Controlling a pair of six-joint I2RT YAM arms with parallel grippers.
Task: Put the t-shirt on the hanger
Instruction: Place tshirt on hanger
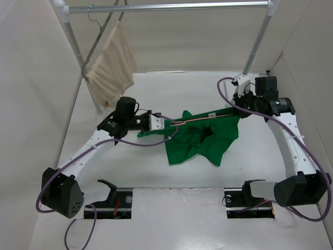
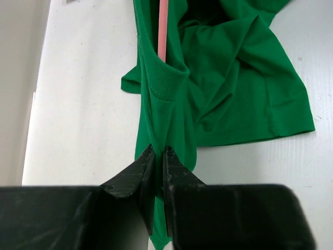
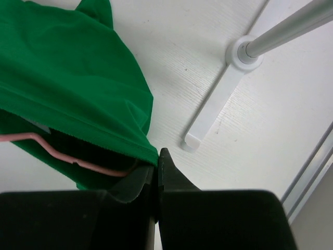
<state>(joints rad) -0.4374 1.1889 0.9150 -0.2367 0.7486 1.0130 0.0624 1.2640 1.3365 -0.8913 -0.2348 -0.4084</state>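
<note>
Left gripper pinching t-shirt; right gripper pinching its edge. Rack foot near right gripper. T-shirt held up between the grippers, hanger partly inside it.

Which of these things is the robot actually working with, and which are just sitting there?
In the job: green t-shirt, pink hanger threaded into it, left gripper pinching the shirt, right gripper shut at the hanger's end.
Just there: beige cloth on a grey hanger, the rail it hangs from.
</note>
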